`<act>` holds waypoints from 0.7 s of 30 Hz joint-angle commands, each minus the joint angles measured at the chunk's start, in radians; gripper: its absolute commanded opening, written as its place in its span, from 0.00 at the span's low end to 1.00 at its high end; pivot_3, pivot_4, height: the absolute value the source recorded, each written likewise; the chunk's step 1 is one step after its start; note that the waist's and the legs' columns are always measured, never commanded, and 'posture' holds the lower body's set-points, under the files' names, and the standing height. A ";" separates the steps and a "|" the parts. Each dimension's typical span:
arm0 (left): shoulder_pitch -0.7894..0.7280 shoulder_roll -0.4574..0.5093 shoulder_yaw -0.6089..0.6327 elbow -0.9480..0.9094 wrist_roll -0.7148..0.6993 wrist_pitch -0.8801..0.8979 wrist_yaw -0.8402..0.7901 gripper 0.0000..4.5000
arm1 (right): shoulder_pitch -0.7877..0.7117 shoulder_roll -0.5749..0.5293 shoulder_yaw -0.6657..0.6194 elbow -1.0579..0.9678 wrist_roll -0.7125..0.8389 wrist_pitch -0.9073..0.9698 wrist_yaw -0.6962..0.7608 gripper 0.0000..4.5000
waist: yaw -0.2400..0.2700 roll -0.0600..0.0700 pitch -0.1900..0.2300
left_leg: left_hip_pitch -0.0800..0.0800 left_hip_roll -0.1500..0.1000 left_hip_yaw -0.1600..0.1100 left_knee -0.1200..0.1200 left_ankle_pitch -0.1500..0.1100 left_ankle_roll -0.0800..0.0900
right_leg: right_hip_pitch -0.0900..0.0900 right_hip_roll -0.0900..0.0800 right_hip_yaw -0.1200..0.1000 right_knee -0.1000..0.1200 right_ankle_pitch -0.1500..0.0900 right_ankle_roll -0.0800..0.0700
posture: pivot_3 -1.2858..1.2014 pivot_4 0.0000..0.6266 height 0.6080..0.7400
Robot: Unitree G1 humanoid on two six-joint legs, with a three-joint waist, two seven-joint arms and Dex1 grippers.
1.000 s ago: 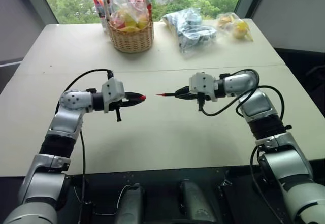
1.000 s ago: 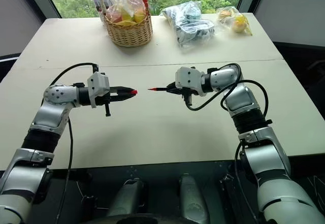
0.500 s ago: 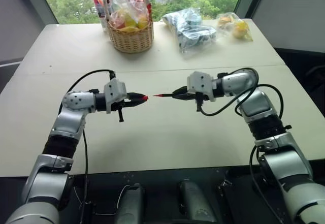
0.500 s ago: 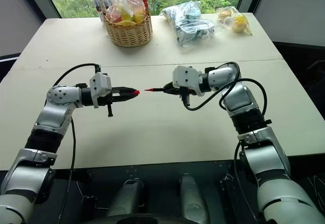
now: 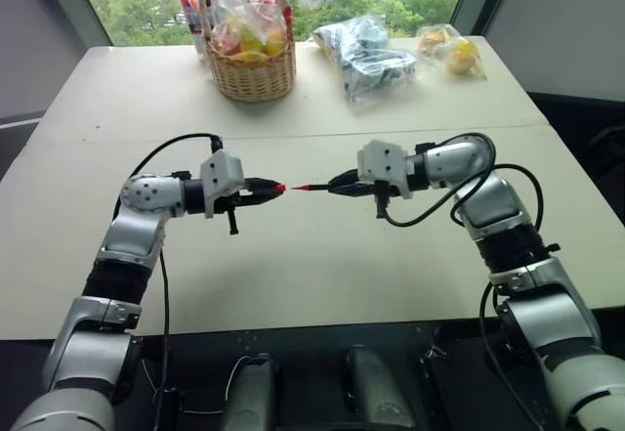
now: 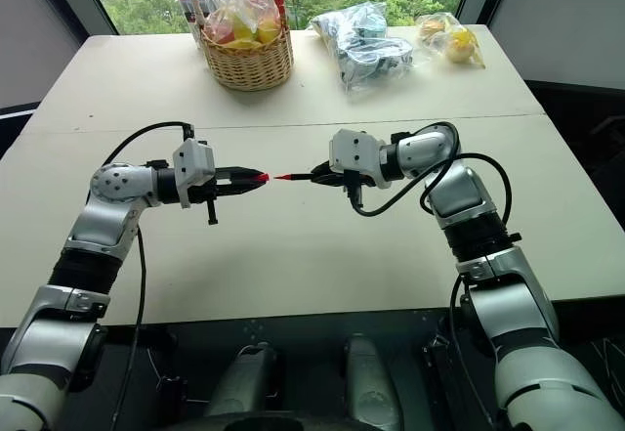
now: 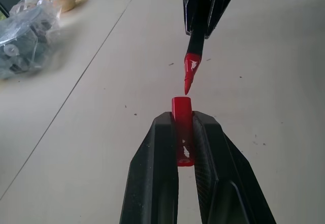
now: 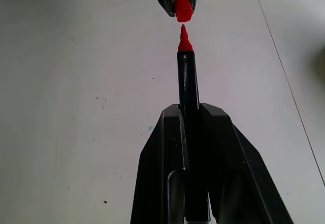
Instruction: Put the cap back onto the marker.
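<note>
Above the middle of the table my left gripper point(image 5: 270, 189) is shut on the small red cap point(image 7: 182, 127), whose open end faces right. Facing it, my right gripper point(image 5: 342, 183) is shut on the slim black marker point(image 8: 188, 92), with its red tip point(image 5: 298, 188) pointing left at the cap. A small gap separates tip and cap; they are nearly in line and not touching. In the left wrist view the marker point(image 7: 195, 56) hangs just beyond the cap. In the right wrist view the cap point(image 8: 182, 5) sits just past the tip.
A wicker basket point(image 5: 253, 71) with bagged fruit stands at the back of the table, upright coloured markers point(image 5: 191, 13) beside it. A plastic bag of dark items point(image 5: 366, 52) and a bag of yellow fruit point(image 5: 451, 50) lie at the back right. A seam point(image 5: 312, 138) crosses the table.
My right gripper has carried the marker to the left, so the gap between its red tip and the cap has shrunk. The left gripper with the cap has moved slightly right, toward the marker.
</note>
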 commanded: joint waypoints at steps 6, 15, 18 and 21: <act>-0.018 -0.006 0.011 -0.026 -0.007 0.003 -0.002 0.00 | -0.001 0.013 0.001 -0.061 0.028 0.012 0.000 0.01 | 0.000 0.000 0.000 | 0.000 0.000 0.000 0.000 0.000 0.000 | 0.000 0.000 0.000 0.000 0.000 0.000 | 0.52 0.24 1.00; -0.008 -0.007 0.010 -0.039 -0.013 0.015 -0.010 0.00 | 0.000 0.020 0.009 -0.083 0.037 0.027 -0.006 0.01 | 0.000 0.000 0.000 | 0.000 0.000 0.000 0.000 0.000 0.000 | 0.000 0.000 0.000 0.000 0.000 0.000 | 0.52 0.24 1.00; -0.003 -0.004 0.008 -0.043 -0.013 0.018 -0.018 0.00 | -0.003 0.017 0.010 -0.077 0.033 0.022 -0.006 0.01 | 0.000 0.000 0.000 | 0.000 0.000 0.000 0.000 0.000 0.000 | 0.000 0.000 0.000 0.000 0.000 0.000 | 0.52 0.24 1.00; -0.003 0.002 0.013 -0.040 -0.010 0.016 -0.022 0.00 | -0.003 0.008 0.010 -0.073 0.028 0.017 -0.002 0.01 | 0.000 0.000 0.000 | 0.000 0.000 0.000 0.000 0.000 0.000 | 0.000 0.000 0.000 0.000 0.000 0.000 | 0.52 0.24 1.00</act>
